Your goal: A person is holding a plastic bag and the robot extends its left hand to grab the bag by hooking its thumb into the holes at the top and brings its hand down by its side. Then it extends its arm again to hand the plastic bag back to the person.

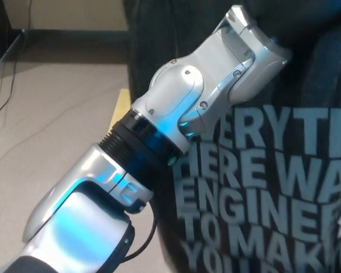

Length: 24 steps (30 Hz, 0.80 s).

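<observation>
Nearest the camera, the robot's silver left forearm [96,210] reached up toward the dark printed plastic bag [261,187]. Neither robot hand was visible, so its fingers and the task's progress could not be judged.

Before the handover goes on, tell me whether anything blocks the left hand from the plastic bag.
Cannot be judged from this view. The left arm reaches up toward the dark printed plastic bag, but the hand is not in the picture, so no blockage can be seen or ruled out.
</observation>
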Available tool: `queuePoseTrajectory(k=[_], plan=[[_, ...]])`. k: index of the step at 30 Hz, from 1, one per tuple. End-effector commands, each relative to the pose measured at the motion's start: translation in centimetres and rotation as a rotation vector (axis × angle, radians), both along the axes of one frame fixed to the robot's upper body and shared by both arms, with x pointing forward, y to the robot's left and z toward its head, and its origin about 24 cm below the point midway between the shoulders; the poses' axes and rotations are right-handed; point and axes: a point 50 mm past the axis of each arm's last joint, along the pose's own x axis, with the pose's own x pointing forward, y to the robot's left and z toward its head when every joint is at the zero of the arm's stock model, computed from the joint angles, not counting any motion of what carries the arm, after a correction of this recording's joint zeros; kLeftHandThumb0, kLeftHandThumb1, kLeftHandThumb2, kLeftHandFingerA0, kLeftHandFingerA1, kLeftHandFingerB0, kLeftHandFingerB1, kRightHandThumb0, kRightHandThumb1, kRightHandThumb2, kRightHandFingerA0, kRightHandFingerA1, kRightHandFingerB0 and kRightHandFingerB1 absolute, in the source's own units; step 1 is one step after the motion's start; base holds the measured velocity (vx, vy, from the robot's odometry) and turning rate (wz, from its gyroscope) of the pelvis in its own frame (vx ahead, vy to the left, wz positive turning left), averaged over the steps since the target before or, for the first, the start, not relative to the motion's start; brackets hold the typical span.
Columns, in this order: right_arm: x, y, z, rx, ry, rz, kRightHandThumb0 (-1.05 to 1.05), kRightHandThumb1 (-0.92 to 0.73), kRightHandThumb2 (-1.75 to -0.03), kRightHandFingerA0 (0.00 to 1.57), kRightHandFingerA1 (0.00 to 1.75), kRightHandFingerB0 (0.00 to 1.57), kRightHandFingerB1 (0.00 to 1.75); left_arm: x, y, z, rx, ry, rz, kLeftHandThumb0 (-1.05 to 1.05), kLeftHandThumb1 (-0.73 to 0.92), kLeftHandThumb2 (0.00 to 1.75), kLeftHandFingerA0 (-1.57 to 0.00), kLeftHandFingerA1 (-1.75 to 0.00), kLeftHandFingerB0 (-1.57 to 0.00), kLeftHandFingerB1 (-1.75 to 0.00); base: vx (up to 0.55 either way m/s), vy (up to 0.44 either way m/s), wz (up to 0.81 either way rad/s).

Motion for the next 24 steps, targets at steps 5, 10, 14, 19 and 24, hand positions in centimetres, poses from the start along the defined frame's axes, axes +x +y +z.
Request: queuePoseTrajectory(k=[5,10,14,19,24], plan=[[0.1,-0.4,0.1,-0.001,0.013,-0.002,-0.53,-0.78,-0.64,0.56,0.48,0.62,0.43,2.3,1.9,-1.4,0.181,0.373,0.261,-0.98,0.46,0.64,0.0,0.0,0.0,0.0,0.0,0.0,0.0],[0.1,-0.3,0.1,-0.004,0.015,0.008,-0.52,-0.78,-0.63,0.58,0.48,0.64,0.43,2.2,2.7,-1.6,0.233,0.397,0.3,-0.97,0.48,0.64,0.0,0.0,0.0,0.0,0.0,0.0,0.0],[0.1,-0.3,0.2,-0.01,0.013,0.019,-0.52,-0.79,-0.64,0.56,0.49,0.63,0.44,2.2,4.2,-1.5,0.227,0.383,0.33,-0.94,0.48,0.62,0.0,0.0,0.0,0.0,0.0,0.0,0.0],[0.1,-0.4,0.2,0.0,0.023,0.013,-0.51,-0.78,-0.64,0.56,0.47,0.62,0.43,2.4,5.8,-1.2,0.224,0.388,0.371,-0.94,0.5,0.62,0.0,0.0,0.0,0.0,0.0,0.0,0.0],[0.1,-0.3,0.1,-0.003,0.021,0.013,-0.52,-0.78,-0.64,0.57,0.47,0.62,0.44,2.5,7.2,-0.7,0.218,0.412,0.393,-0.9,0.49,0.6,0.0,0.0,0.0,0.0,0.0,0.0,0.0]])
